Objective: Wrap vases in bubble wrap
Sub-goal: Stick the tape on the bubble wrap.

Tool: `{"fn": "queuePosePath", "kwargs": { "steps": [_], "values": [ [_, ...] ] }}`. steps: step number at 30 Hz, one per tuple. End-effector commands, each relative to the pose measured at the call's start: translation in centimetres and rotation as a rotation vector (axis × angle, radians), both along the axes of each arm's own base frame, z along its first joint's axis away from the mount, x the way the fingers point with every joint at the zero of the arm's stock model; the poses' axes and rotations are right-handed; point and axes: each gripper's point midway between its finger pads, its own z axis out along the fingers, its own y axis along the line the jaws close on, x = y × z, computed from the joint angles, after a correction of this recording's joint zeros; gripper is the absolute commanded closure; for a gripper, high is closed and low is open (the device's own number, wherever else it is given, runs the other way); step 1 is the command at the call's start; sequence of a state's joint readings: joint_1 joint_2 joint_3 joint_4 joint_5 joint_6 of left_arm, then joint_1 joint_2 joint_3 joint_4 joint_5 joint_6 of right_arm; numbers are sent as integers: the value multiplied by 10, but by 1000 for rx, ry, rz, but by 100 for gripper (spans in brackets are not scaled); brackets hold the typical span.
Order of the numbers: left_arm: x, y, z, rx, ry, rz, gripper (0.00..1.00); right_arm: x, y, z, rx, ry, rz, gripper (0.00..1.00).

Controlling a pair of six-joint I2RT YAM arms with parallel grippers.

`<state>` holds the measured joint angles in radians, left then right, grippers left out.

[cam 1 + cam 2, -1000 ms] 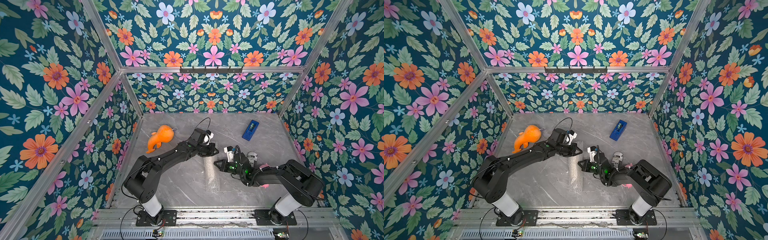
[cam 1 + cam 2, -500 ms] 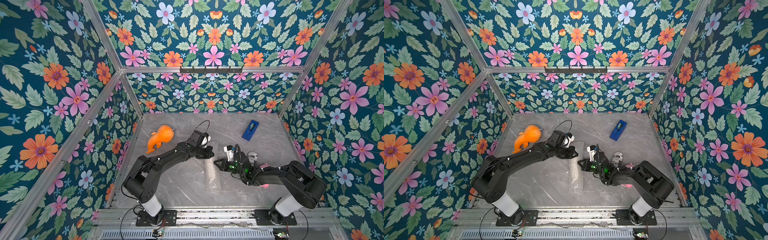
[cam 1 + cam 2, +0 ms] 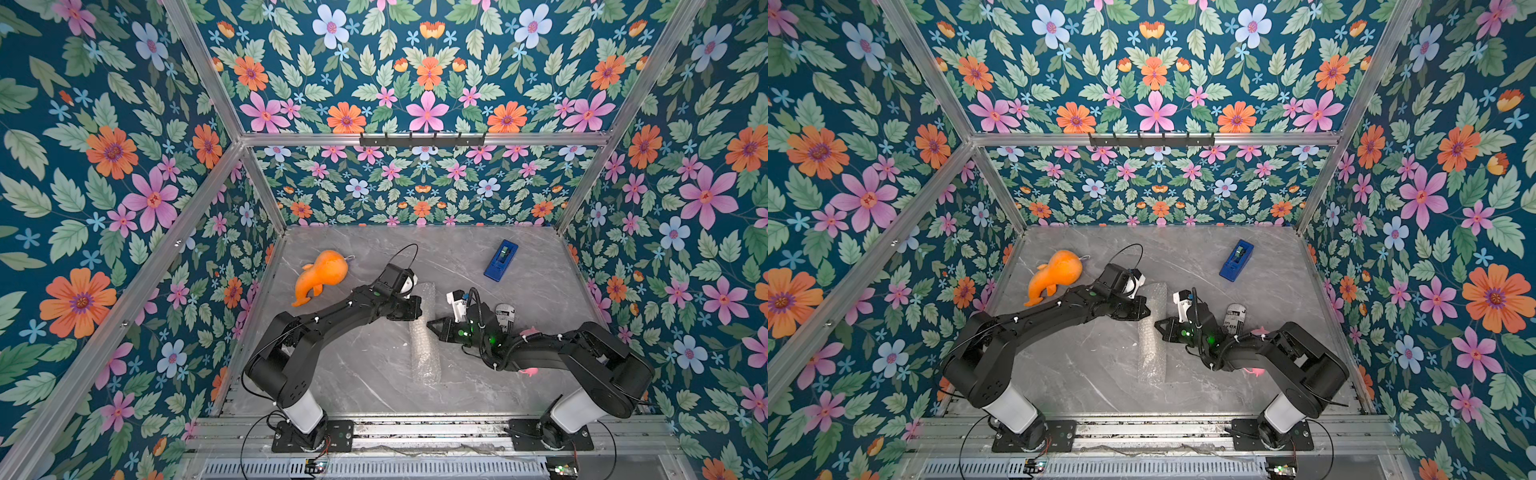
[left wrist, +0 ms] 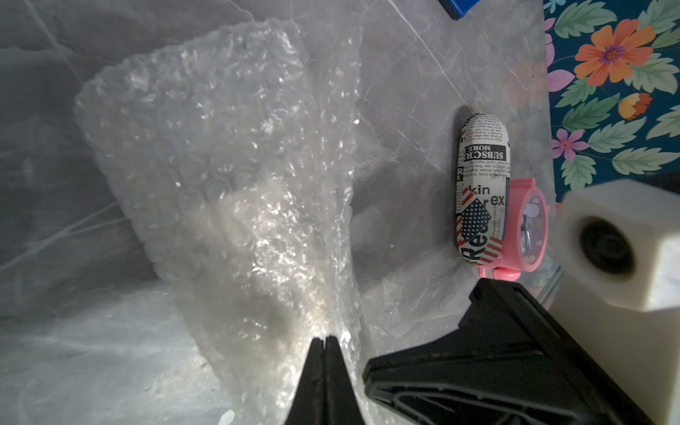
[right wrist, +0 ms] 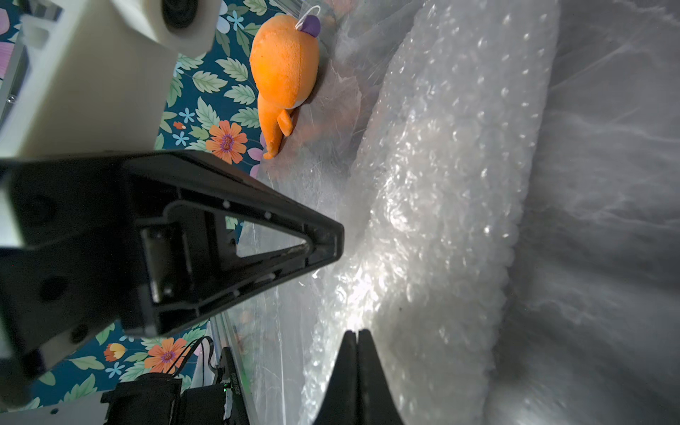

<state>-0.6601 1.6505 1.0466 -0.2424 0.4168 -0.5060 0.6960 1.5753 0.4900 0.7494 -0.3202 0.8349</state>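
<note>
Bubble wrap (image 3: 424,345) rolled, laid on table (image 3: 353,374) | left gripper (image 3: 418,307) clenched over roll's far part | right gripper (image 3: 431,324) clenched beside roll's middle

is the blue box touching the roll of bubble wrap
Apart. Both top views show the blue box lying farther back, with a stretch of bare grey table between it and the bubble wrap.
</note>
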Motion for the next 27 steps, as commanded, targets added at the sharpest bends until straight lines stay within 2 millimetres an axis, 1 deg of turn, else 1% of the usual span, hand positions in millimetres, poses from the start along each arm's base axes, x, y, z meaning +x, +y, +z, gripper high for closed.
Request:
{"fn": "queuePosePath", "kwargs": {
  "steps": [1, 6, 12, 16, 20, 27],
  "values": [
    [1, 6, -5, 31, -14, 0, 100, 0, 1, 5, 1, -14, 6, 99],
    [2, 9, -9, 51, -21, 4, 100, -1, 1, 10, -4, -24, 16, 97],
    [1, 11, -13, 66, -20, 3, 100, -2, 0, 24, -15, -52, 22, 94],
    [2, 12, -13, 72, -26, 7, 100, 6, -1, 35, -25, -79, -5, 94],
    [3, 12, -13, 73, -29, 9, 100, 19, 2, 35, -32, -80, -24, 95],
    [2, 13, -15, 77, -30, 8, 100, 41, 10, 30, 19, -64, -42, 96]
  ]
}}
